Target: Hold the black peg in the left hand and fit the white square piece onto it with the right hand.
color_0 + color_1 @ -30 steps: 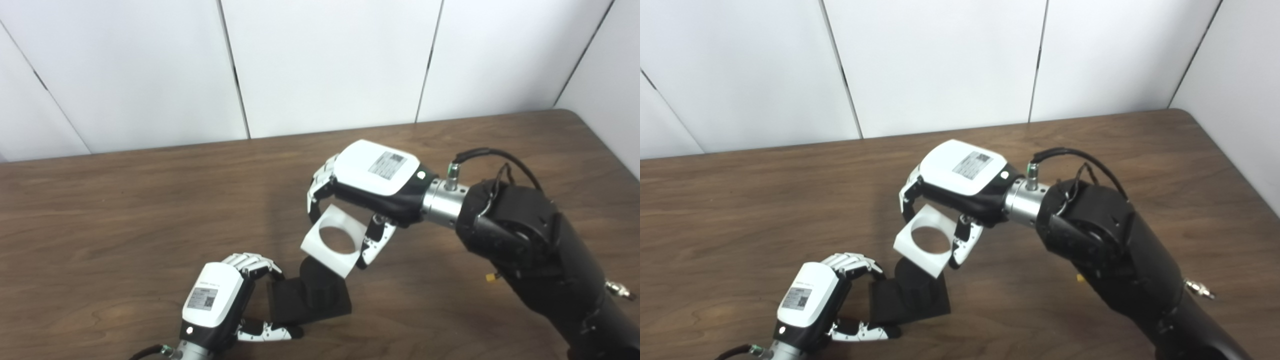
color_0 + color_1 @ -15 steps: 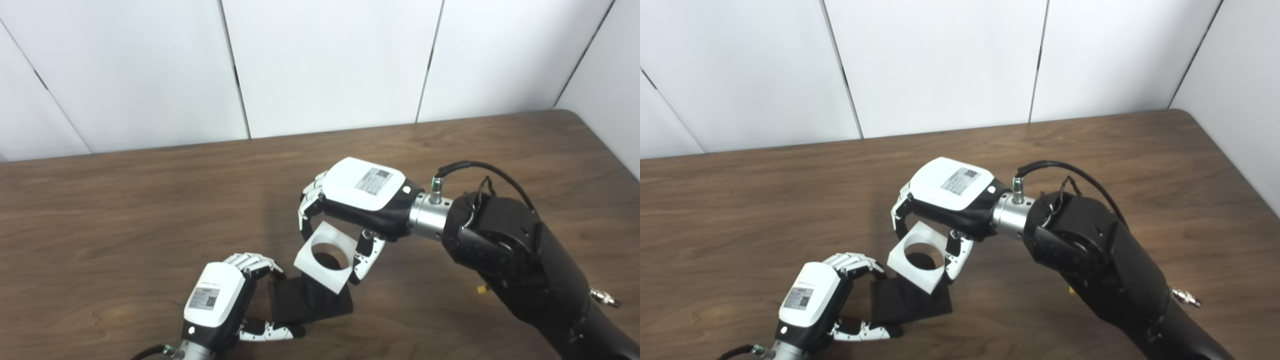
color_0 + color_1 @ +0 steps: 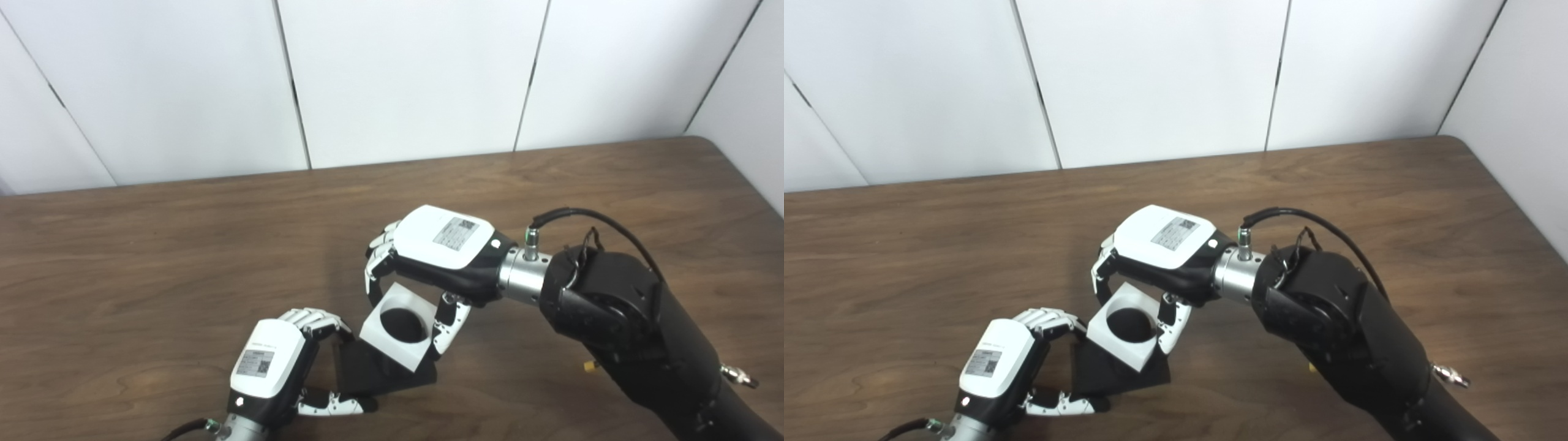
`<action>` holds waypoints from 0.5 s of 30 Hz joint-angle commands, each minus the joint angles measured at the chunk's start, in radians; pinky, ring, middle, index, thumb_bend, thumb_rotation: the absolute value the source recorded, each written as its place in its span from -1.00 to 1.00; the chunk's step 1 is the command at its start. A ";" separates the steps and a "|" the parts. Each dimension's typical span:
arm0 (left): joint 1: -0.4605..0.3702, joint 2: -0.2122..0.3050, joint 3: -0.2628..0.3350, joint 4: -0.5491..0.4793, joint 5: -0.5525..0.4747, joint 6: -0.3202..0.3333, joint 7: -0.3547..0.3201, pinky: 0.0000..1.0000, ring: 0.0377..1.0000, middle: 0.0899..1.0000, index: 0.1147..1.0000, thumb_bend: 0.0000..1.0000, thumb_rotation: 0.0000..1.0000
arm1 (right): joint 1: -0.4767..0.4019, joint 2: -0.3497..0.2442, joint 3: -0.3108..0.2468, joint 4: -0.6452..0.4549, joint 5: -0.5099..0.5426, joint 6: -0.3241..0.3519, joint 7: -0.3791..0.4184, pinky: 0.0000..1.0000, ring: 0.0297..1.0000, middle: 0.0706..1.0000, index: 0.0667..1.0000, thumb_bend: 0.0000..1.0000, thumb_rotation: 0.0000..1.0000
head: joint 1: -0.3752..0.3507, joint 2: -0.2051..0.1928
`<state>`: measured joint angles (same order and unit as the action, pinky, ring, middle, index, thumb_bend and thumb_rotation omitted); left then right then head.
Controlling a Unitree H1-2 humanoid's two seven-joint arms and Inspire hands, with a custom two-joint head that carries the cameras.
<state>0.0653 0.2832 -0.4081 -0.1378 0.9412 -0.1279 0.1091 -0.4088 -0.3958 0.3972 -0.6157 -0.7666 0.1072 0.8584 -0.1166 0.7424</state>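
The black peg piece (image 3: 367, 376) has a flat square base on the brown table, near the front. My left hand (image 3: 272, 370) is shut on its left edge, fingers over the top and thumb along the front. My right hand (image 3: 429, 257) is shut on the white square piece (image 3: 398, 327), fingers on its far side and thumb on its right side. The white piece sits tilted over the peg; the peg's black top (image 3: 1130, 324) fills its round hole.
The brown table (image 3: 153, 257) runs to a white panelled wall (image 3: 398, 79) at the back. Its right edge (image 3: 753, 184) lies near a side wall. My black right forearm (image 3: 631, 324) crosses the front right of the table.
My right hand has lowered the white square piece down and slightly left over the peg; the hole showed table before and is now filled with black. The left hand has held still.
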 commanded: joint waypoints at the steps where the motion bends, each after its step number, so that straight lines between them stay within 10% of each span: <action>1: 0.009 0.004 -0.022 0.011 0.039 0.019 -0.051 0.42 0.42 0.28 -0.16 0.05 -0.90 | -0.030 0.000 0.002 -0.017 -0.002 -0.015 0.010 0.75 0.66 0.40 -0.11 0.05 -0.74 | -0.001 0.001; 15: 0.012 0.000 -0.023 -0.003 0.038 0.021 -0.055 0.42 0.41 0.27 -0.16 0.05 -0.90 | -0.020 -0.004 0.017 -0.017 -0.024 -0.041 0.014 0.74 0.67 0.42 -0.11 0.05 -0.73 | 0.000 0.010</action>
<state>0.0649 0.2818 -0.4116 -0.1454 0.9436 -0.1245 0.0997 -0.4063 -0.3944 0.4162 -0.6170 -0.7845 0.0986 0.8764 -0.1150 0.7501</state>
